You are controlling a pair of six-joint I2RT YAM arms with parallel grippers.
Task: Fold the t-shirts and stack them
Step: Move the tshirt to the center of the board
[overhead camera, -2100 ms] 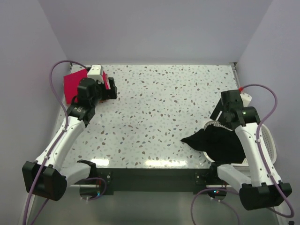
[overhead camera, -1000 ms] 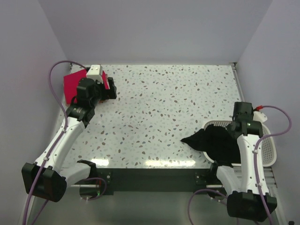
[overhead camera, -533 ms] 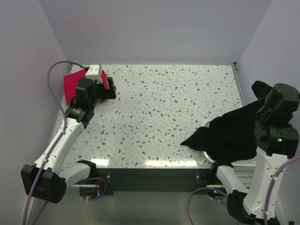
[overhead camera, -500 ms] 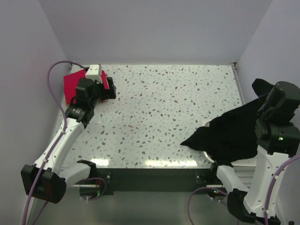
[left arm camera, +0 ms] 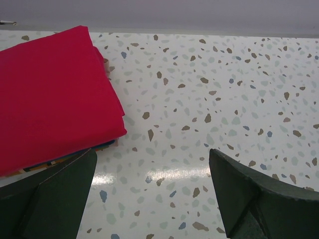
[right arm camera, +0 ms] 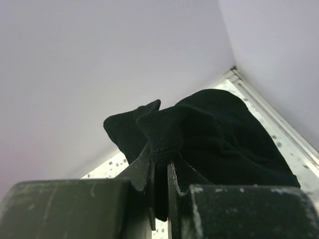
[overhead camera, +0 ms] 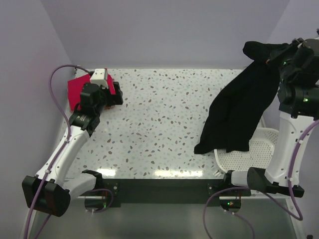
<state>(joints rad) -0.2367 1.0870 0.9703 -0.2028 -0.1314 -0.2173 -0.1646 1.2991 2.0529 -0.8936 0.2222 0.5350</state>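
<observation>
My cell, as I see it from here: table, white speckled top with grey and brown flecks; black strip along its near edge. Back wall, left wall and right wall, all plain pale lilac. Glare from overhead light on the top near the front.

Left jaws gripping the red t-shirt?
No: the jaws of the left gripper stand wide open, and the folded red t-shirt lies flat, ungripped.
</observation>
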